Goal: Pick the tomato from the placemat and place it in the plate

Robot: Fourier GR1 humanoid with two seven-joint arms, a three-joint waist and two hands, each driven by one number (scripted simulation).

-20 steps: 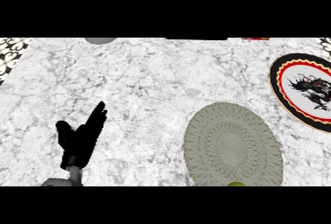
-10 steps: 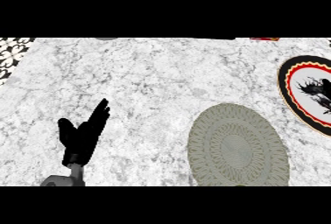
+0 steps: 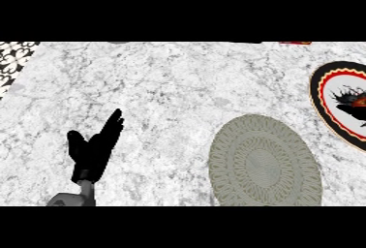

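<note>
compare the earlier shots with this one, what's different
The whole view has slid left: the placemat and the plate sit further right, the plate now cut more by the edge. A red spot now shows on the plate. Nothing was grasped or released. The left hand stays open, fingers up, at lower left.

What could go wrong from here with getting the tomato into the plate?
1. The plate is cut off by the view's right edge, so what happens there may go unseen.
2. The placemat shows no tomato. A red patch beside a dark shape on the plate might be it, but I cannot tell.
3. The left hand rests open, far from both, so it probably cannot help.
</note>
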